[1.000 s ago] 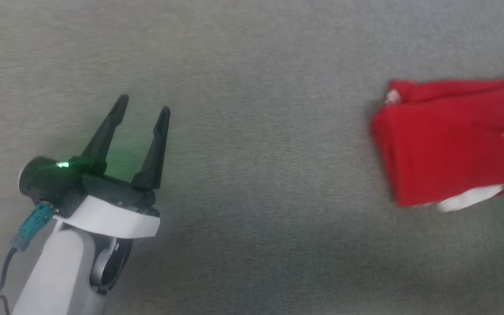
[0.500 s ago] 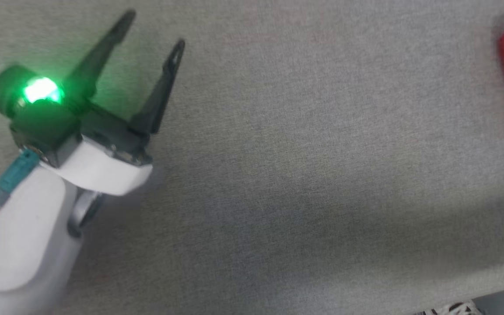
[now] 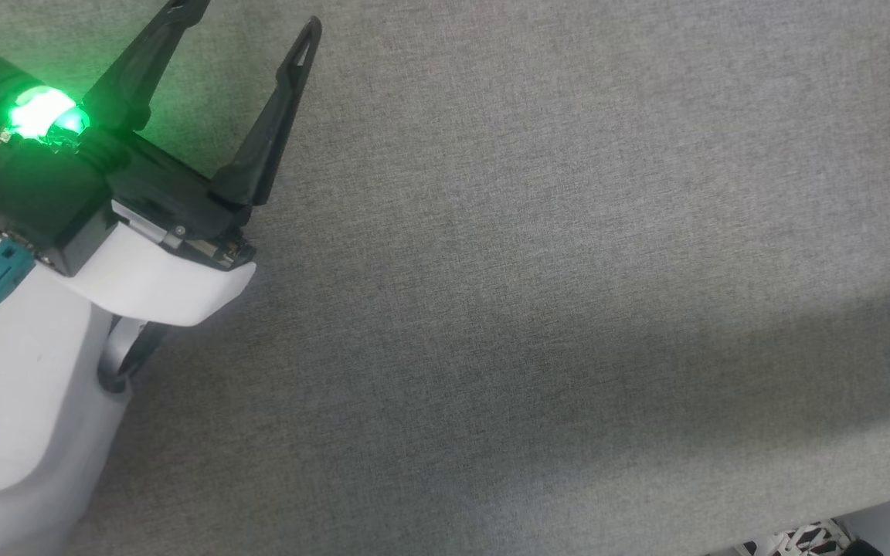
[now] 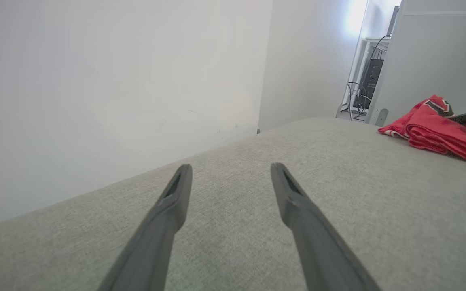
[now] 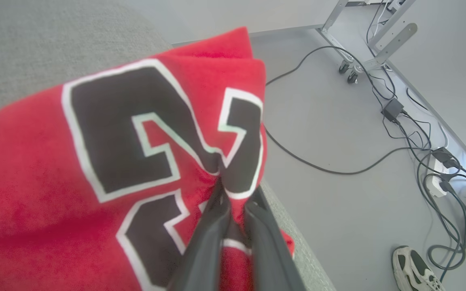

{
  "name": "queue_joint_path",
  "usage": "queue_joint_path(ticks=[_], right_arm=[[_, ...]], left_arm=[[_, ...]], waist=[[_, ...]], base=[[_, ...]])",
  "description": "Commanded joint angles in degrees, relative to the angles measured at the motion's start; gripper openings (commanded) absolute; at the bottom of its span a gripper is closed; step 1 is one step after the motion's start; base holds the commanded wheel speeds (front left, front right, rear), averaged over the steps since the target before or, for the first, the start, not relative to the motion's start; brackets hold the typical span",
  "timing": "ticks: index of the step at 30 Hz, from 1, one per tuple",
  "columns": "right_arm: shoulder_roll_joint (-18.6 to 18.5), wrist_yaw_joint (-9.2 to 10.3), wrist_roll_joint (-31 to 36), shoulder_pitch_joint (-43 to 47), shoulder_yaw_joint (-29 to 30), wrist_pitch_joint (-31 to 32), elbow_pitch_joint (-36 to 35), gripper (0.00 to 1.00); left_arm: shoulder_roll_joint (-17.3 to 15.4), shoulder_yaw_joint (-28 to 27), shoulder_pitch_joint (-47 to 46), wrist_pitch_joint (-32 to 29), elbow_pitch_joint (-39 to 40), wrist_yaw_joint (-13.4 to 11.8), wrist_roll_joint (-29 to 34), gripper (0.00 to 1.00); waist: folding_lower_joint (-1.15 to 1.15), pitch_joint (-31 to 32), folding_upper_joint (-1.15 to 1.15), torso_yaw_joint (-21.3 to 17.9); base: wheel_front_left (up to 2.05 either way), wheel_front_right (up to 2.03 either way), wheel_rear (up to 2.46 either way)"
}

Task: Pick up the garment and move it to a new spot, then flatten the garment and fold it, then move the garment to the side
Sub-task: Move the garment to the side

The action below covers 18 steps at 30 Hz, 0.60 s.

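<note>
Our right tool (image 5: 236,190) pinches the folded red garment (image 5: 34,169) at the right edge of the counter (image 3: 530,270) while our left tool (image 4: 231,167) hangs open and empty; we should slide the garment gently, preserving folds.

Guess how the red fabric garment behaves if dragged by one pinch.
Likely floppy: the red fabric garment puckers where the right gripper pinches it. Probably drags, not slides, on the grey textured surface.
</note>
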State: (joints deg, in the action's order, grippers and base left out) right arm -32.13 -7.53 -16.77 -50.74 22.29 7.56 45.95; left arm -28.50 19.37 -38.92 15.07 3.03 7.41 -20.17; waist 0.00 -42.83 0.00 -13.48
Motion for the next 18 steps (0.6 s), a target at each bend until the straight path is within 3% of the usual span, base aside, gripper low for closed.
queue_joint_path(ticks=[1,2,9,18], right_arm=[[0.2,0.08,0.4,-0.7,-0.3,-1.0,1.1,0.48],[0.0,0.08,0.8,-1.0,-0.6,-1.8,2.2,1.0],[-1.3,0.08,2.2,0.1,-5.9,-7.3,4.6,1.0],[2.8,0.09,-1.1,8.2,-17.5,-12.5,-1.6,1.0]], left_arm=[[0.3,0.2,0.1,0.1,-1.4,0.1,-0.1,1.0],[0.6,0.2,0.4,0.1,-1.6,0.1,-0.3,1.0],[4.1,-1.9,5.0,0.1,-4.1,0.1,-1.0,1.0],[10.7,-7.6,16.8,0.2,-8.2,0.1,-1.8,1.0]], waist=[[0.0,0.3,0.0,0.1],[0.0,0.7,0.0,0.3],[0.0,6.6,0.0,2.2],[0.0,18.4,0.0,6.7]], base=[[0.0,0.0,0.0],[0.0,0.0,0.0],[0.0,0.0,0.0],[0.0,0.0,0.0]])
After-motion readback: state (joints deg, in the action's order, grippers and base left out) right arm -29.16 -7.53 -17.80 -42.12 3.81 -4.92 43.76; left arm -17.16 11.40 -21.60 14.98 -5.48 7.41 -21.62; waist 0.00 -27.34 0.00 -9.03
